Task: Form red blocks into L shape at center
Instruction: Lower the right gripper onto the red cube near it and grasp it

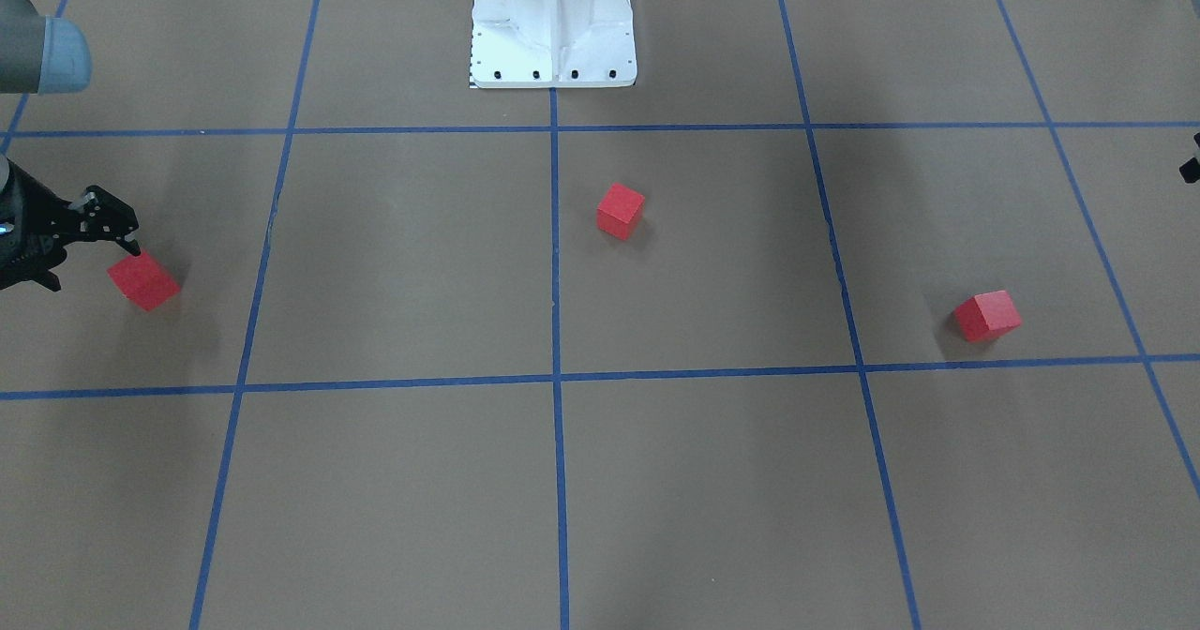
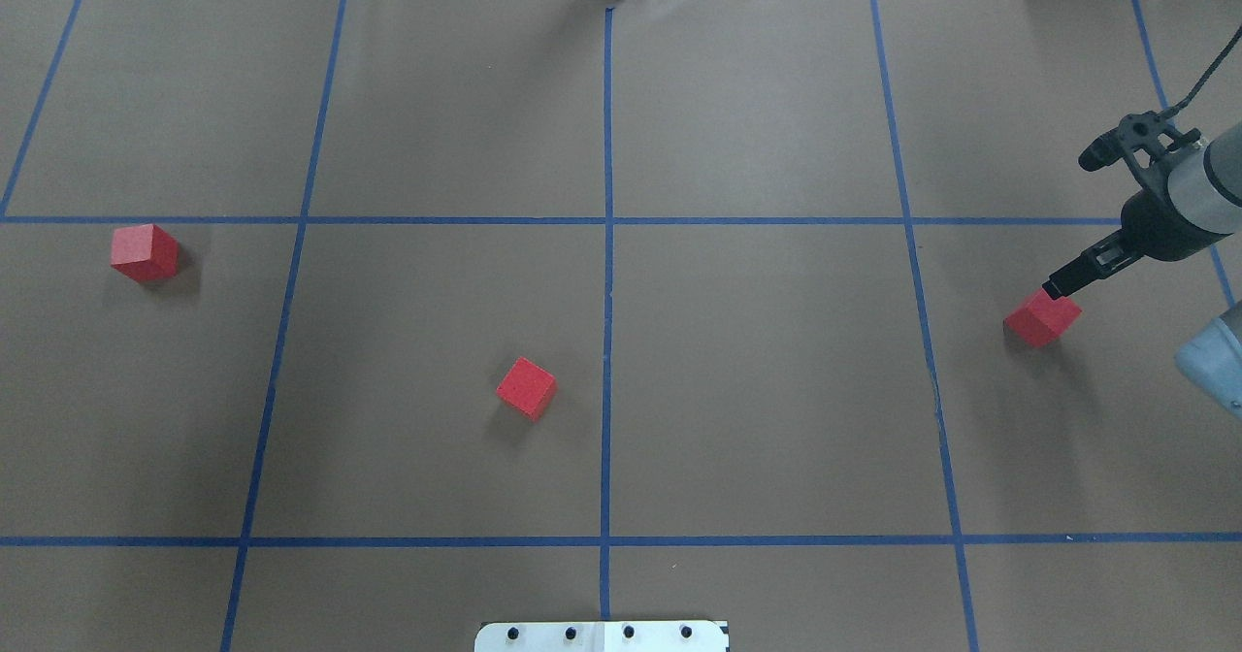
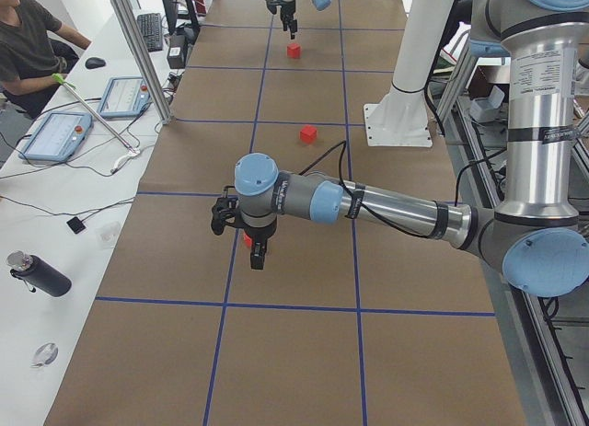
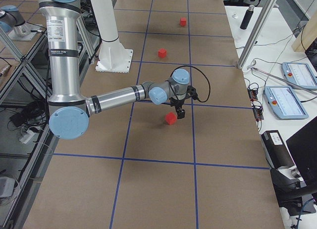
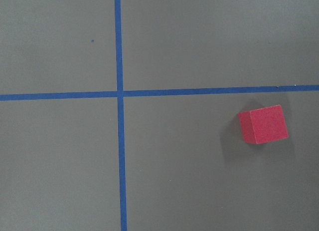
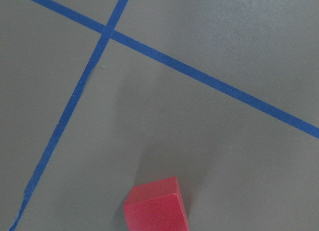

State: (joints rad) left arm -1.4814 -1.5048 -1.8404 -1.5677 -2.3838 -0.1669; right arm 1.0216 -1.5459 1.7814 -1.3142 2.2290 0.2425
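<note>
red middle block (image 2: 526, 387): on the brown tabletop (image 2: 757, 390), just beside the middle blue line (image 2: 607, 380).
right block (image 2: 1043, 319): far out; right pincer (image 2: 1058, 288) tip at its top corner. apart or together, i cannot tell.
left block (image 2: 144, 251): far out; left pincer (image 3: 259, 254) near it. cannot tell too.
do it well: line up with flat sides, grip square, bring it beside the middle one.

The right arm (image 2: 1198, 191) reaches well out to the robot's right of the white base plate (image 2: 602, 635). Its right gripper (image 2: 1058, 289) points down and sits low, and its finger spacing is unclear. The left arm (image 3: 396, 210) stretches well out to the plate's other side. The left gripper (image 3: 259, 257) also points down, and its state is unreadable.
</note>
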